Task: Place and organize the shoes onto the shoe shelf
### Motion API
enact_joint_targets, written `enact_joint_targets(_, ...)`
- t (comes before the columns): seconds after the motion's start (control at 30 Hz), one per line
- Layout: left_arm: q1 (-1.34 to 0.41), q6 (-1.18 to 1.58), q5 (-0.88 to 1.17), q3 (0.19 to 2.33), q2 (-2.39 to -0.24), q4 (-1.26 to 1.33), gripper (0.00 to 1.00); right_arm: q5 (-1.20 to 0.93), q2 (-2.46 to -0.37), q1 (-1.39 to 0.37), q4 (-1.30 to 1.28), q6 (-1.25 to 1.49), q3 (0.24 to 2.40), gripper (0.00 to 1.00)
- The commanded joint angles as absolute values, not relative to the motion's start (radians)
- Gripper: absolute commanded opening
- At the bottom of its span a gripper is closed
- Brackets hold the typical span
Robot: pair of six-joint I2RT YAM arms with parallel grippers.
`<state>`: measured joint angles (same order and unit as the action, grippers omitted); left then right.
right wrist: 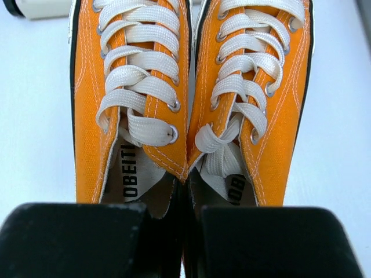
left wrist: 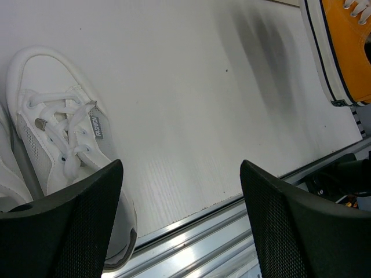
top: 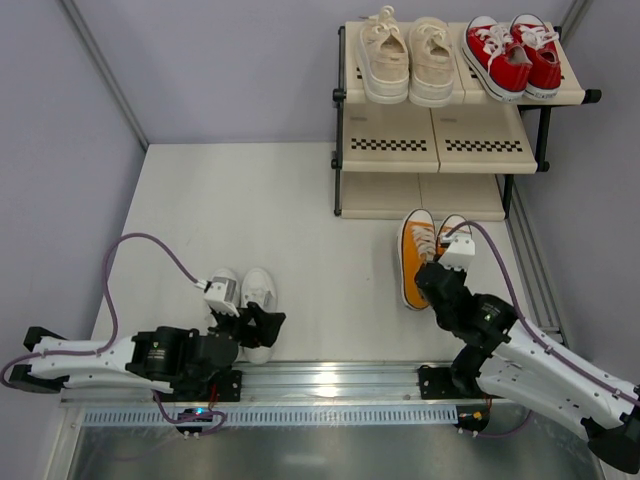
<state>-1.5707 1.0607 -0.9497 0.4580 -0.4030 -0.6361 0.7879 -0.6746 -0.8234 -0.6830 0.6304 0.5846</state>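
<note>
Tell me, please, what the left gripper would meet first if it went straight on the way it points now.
Most likely the bare table: the open left gripper points at it, between the white shoe and the orange shoe. One finger sits close over the white shoe; depth is unclear.

Right pair (top: 417,255) lies before the shelf (top: 400,125); left pair (top: 258,287) apart.

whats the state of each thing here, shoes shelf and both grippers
cream-beige shoes: side by side on the top tier
red shoes: on the top tier, at its right
orange shoes: on the table before the shelf, gripped at the heels
white shoes: on the table, ungripped
shoe shelf: upright, middle tier bare
left gripper: open, by the white shoes
right gripper: shut on the orange shoes
</note>
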Motion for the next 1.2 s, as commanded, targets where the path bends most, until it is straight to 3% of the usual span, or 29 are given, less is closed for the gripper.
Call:
enact_joint_targets(0.0, -1.572, 1.046, -0.965, 0.491, -0.390, -0.594, 0.80, 1.002, -0.653, -0.822, -0.522, 0.459, 0.735, 0.04)
enact_joint_targets(0.37, -1.572, 1.005, -0.973, 0.483, -0.281, -0.600, 0.80, 1.048, -0.629, -0.740, -0.361, 0.128, 0.905, 0.04)
enact_joint_targets(0.7, -1.572, 0.999, -0.959, 0.495, -0.247, -0.618, 0.79, 0.557, -0.886, -0.286, -0.357, 0.057, 1.158, 0.04)
enact_joint_targets(1.17, -1.572, 0.999, -0.954, 0.500, -0.186, -0.653, 0.78, 0.336, -1.087, -0.095, -0.128, -0.055, 1.212, 0.04)
